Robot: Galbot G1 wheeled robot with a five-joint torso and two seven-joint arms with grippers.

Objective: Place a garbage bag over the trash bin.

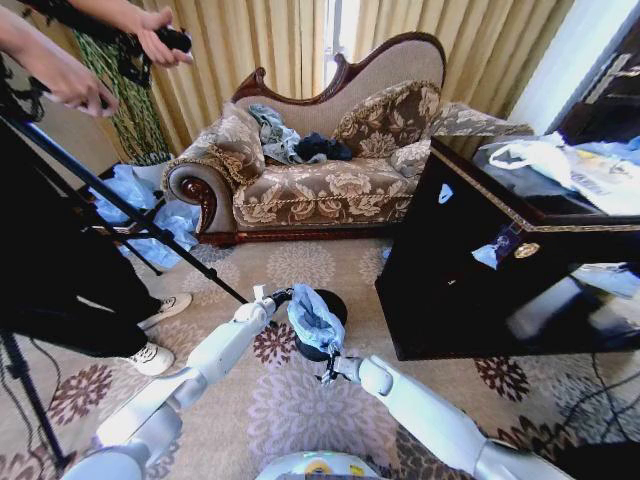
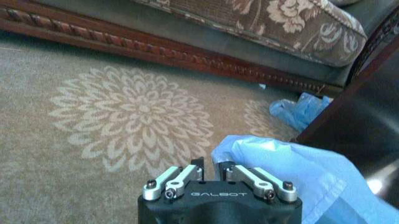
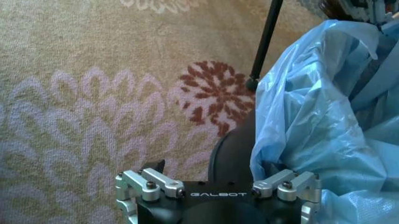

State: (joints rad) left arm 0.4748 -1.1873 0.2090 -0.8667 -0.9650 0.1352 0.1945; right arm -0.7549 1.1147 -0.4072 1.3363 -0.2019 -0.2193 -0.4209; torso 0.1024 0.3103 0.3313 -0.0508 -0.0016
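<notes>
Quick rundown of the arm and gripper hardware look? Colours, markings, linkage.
Both arms have glossy white rounded shells. The left arm and right arm taper toward dark wrists. The left gripper and right gripper each have a black body printed GALBOT in pale letters, with silver metal linkage bars fastened by dark screws, carrying black jaws. No loose cables are visible.

The garbage bag (image 1: 314, 318) is thin, crinkly, translucent pale blue plastic with a slight sheen. The trash bin (image 3: 232, 151) beneath it looks like smooth, matt black plastic. Both hands, left (image 2: 213, 166) and right (image 3: 215, 175), have matt black housings with bright bare-metal links. The carpet (image 2: 93, 149) is short, matt pile. The sofa (image 1: 330, 170) pairs woven floral cloth with glossy carved wood.
</notes>
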